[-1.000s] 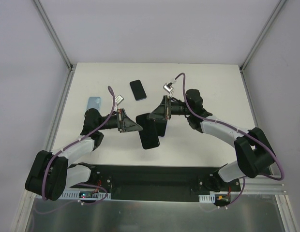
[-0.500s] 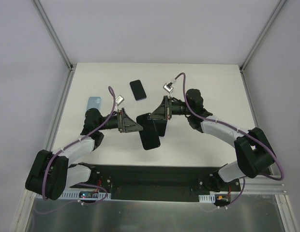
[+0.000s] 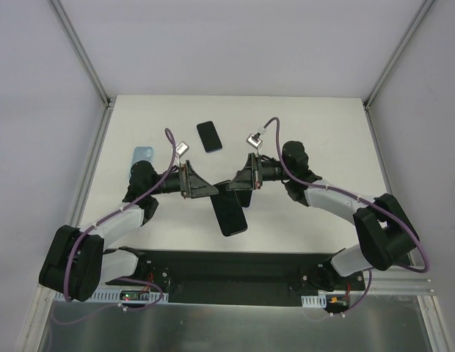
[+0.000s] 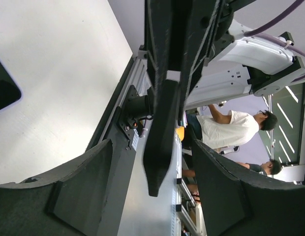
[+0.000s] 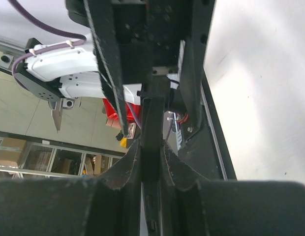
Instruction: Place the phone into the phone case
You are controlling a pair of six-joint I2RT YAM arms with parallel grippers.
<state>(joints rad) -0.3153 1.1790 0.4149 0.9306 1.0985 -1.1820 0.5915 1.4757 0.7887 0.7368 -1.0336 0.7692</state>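
Observation:
My right gripper (image 3: pixel 235 188) (image 5: pixel 151 147) is shut on the upper end of a black phone-sized slab (image 3: pixel 230 213) (image 5: pixel 152 118). The slab hangs above the table's middle, its free end toward the near edge, and small side buttons show on its edge. Whether it is the phone case alone or has a phone inside I cannot tell. My left gripper (image 3: pixel 213 191) (image 4: pixel 151 147) is open; the slab (image 4: pixel 162 123) stands edge-on between its spread fingers, apart from both. A black phone (image 3: pixel 208 136) lies flat on the table (image 3: pixel 323 139) further back.
A light blue phone-shaped thing (image 3: pixel 142 157) lies flat at the table's left, behind my left arm. Metal frame rails run along the left and right table edges. The arm bases and a black rail (image 3: pixel 227 275) fill the near edge.
My left gripper has opened and let go of the black slab. The slab's free end has swung a little toward the near edge. The right gripper has kept its grip.

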